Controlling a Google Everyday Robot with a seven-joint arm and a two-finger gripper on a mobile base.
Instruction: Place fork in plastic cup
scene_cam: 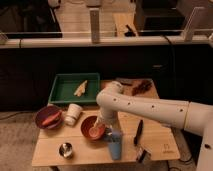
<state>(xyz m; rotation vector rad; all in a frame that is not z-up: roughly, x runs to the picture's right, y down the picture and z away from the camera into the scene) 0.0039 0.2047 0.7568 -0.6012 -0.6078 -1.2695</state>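
Reaching in from the right edge, the white arm (150, 111) bends at an elbow above the middle of the wooden desk (47, 150) and drops toward its near side. The tool (109, 132) hangs at the end of this arm, just over the rim of an upright blue cup (115, 146) and close against the right side of a brown bowl (93, 128). Whether the tool is spread, pressed together or pinching anything cannot be told. A dark slender utensil (138, 132) lies flat on the desk to the right of the blue cup, apart from it, with its long axis running near to far; whether it is the fork cannot be told. At the far left of the desk stands a green tray (61, 90) holding a pale, pointed object (80, 88). A white cup (73, 113) sits tilted just near of the tray. To its left, a maroon bowl (44, 114) contains an orange item (51, 120). A small metal cup (66, 149) stands upright at the near left. A dark reddish object (142, 87) lies at the far right corner. A small boxy item (142, 155) rests at the near edge, right of the blue cup.
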